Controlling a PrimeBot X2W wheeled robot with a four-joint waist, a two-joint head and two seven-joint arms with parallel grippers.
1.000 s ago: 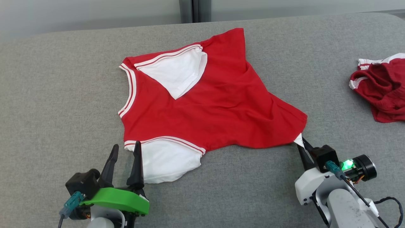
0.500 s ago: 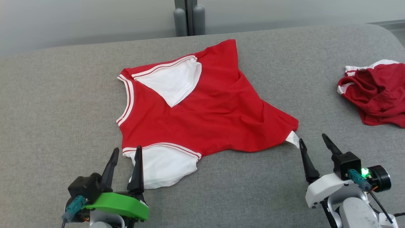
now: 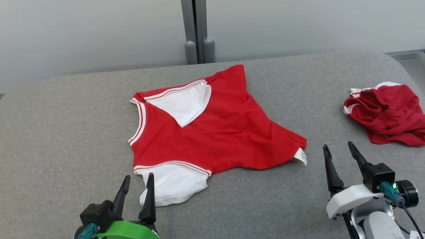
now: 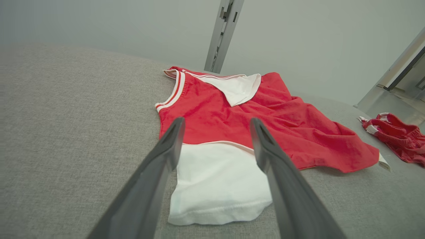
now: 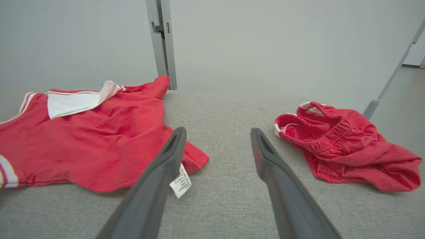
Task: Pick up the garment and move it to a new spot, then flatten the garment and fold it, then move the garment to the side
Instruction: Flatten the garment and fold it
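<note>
The grey fabric-covered worktop (image 3: 66,132) takes up most of the scene. The garment (image 3: 219,136) lies roughly in the middle of it, spread out with no lettering showing, so I'm guessing it's back side up.

It's mostly flat but not tidy. The far white sleeve (image 3: 182,103) is flopped over onto the red body, and the right hem corner is drawn out into a point with wrinkles running toward it. My read is flattening is partway there and folding isn't started.

The other red cloth (image 3: 388,116) is bunched up well apart on the right, out of the working area.

The left hand (image 3: 139,176) has its fingers spread and is holding nothing. It sits right at the near white sleeve (image 3: 172,186), and I can't tell if it's touching.

The right hand (image 3: 338,145) is also spread and empty, just beside that pointy hem corner but clear of the cloth.

One hand at each end makes sense for tugging it flat from opposite sides.

Smallest bit is the white care tag (image 3: 300,156), poking out from under the hem corner nearest the right hand.
</note>
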